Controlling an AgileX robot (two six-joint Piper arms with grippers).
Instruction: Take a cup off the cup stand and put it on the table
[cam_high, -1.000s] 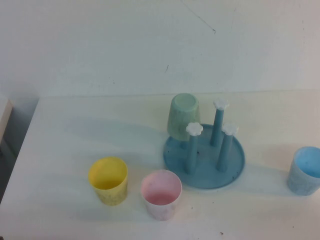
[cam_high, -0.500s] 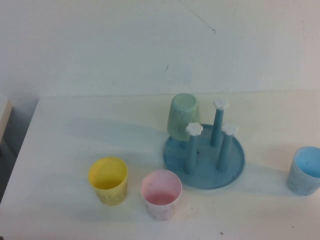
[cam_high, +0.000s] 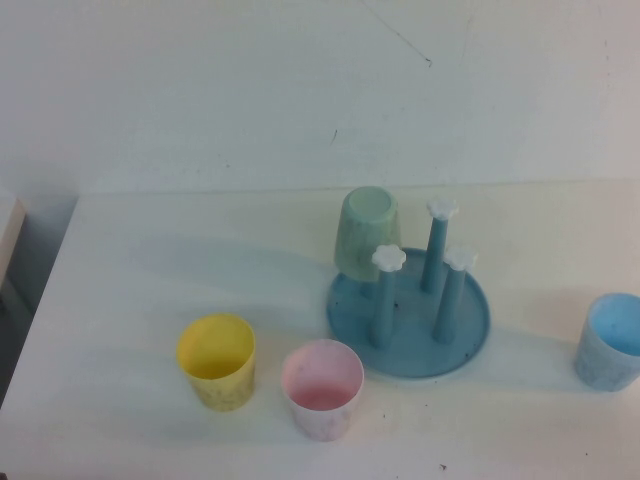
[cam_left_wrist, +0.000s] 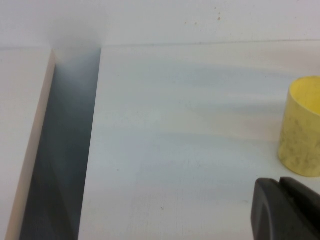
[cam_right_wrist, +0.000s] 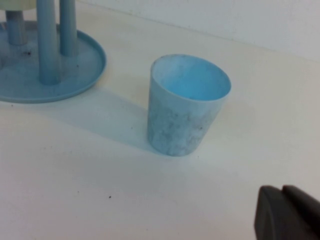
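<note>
The pale mint-green cup (cam_high: 368, 234) hangs upside down on the back-left peg of the blue cup stand (cam_high: 410, 310), which stands right of the middle of the white table (cam_high: 150, 290). Three other pegs with white flower caps are bare. The stand also shows in the right wrist view (cam_right_wrist: 50, 65). Neither gripper shows in the high view. My left gripper (cam_left_wrist: 287, 210) is shut and empty, low over the table near the yellow cup. My right gripper (cam_right_wrist: 287, 215) is shut and empty, near the light blue cup.
A yellow cup (cam_high: 216, 361) and a pink cup (cam_high: 322, 388) stand upright at the front left of the stand. A light blue cup (cam_high: 610, 341) stands at the right edge. The table's left edge borders a dark gap (cam_left_wrist: 65, 150).
</note>
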